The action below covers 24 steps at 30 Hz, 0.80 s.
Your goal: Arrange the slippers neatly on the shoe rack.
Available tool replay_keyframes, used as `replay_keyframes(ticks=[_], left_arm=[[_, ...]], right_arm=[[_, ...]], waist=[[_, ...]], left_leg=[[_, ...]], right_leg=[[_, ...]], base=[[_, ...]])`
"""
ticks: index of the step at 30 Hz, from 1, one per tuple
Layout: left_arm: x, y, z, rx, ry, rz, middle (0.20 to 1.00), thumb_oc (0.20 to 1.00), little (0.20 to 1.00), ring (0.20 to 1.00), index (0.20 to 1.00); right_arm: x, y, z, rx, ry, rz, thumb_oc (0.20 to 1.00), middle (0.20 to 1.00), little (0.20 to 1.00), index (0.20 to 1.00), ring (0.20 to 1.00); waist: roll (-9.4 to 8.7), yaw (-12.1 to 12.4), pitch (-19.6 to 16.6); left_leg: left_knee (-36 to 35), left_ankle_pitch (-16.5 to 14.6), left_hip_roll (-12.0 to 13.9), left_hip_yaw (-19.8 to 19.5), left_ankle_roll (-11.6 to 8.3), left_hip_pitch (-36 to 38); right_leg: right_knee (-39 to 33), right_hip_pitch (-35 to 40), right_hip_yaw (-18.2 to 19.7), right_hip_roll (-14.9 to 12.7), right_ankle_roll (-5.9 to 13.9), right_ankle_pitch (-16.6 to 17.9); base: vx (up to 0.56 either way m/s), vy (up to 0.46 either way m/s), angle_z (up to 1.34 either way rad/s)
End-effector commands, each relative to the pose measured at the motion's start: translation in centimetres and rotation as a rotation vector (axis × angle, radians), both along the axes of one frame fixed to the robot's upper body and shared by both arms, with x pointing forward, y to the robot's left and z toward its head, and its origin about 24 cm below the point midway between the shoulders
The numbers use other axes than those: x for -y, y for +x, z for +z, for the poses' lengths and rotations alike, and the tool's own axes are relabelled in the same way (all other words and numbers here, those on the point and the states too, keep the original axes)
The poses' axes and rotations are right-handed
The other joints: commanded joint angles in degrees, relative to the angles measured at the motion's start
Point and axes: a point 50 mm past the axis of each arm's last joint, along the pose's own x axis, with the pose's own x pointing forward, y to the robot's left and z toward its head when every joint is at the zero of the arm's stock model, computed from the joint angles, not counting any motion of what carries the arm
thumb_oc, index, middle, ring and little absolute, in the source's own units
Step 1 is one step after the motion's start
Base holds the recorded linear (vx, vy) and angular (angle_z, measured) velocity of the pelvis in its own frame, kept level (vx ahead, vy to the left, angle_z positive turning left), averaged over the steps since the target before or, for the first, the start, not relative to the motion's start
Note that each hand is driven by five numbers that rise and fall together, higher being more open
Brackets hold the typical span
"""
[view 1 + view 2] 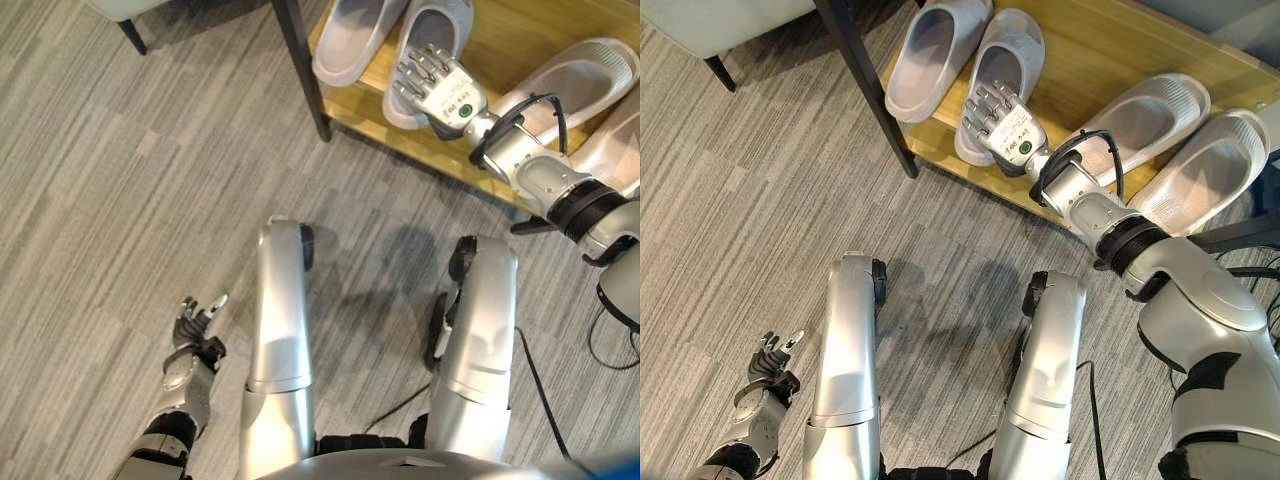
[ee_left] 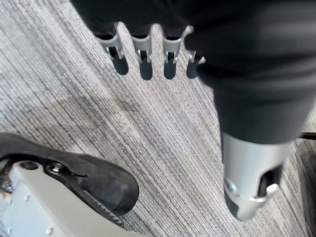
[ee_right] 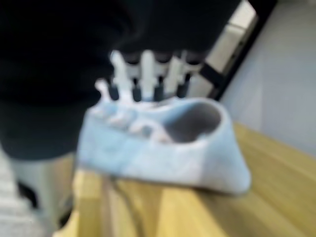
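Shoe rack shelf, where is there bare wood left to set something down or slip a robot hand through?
On the shoe rack, bare wood lies behind the slippers along the back, and in a wedge between the grey pair and the white pair. The front edge is crowded: the right robot hand rests on the grey slipper there. The left robot hand hangs over the carpet.

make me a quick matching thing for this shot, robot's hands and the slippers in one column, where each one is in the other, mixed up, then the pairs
Column 1
1. right hand
2. left hand
3. grey slipper pair
4. white slipper pair

Column 2
A. low over the striped carpet, holding nothing
B. on the wooden shoe rack shelf, on the robot's right
C. on the shelf next to the black rack leg
D. on the heel end of one grey slipper at the shelf's front edge

Pairs: 1-D, 2-A, 3-C, 4-B
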Motion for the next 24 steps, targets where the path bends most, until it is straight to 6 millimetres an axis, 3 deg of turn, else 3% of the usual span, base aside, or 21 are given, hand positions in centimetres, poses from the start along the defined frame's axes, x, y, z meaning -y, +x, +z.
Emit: replay_keyframes(ticks=[1,13,24], left_arm=[[-0.1,-0.3,0.6,0.041,0.045,-0.011,1.000,1.000,1.000,1.000,1.000],[-0.2,-1.3,0.1,0.013,0.054,-0.008,1.000,1.000,1.000,1.000,1.000],[-0.4,-1.6,0.0,0.003,0.059,0.001,1.000,1.000,1.000,1.000,1.000]], right_arm=[[-0.3,-0.5,5.7,0.164,0.045,0.011,1.000,1.000,1.000,1.000,1.000],[1.1,-1.0,5.1,0.166,0.130,0.038,1.000,1.000,1.000,1.000,1.000],[0.2,-0.9,6.2,0.217,0.114,0.050,1.000,1.000,1.000,1.000,1.000]], waist=[[1.49,2.7,0.1],[1.79,2.4,0.1],[1.43,3.8,0.1]], left_leg=[[6.8,-6.3,0.2,-0.9,4.02,0.0],[7.5,-6.4,0.2,-1.1,3.78,0.0],[7.1,-6.1,-0.2,-1.3,3.48,0.0]], right_leg=[[4.8,1.5,2.8,2.0,-8.84,0.4],[5.0,1.5,2.8,2.1,-9.02,0.1],[5.1,1.5,2.4,1.9,-9.11,0.4]], base=[[0.00,0.000,0.00],[0.00,-0.001,0.01],[0.00,0.000,0.00]])
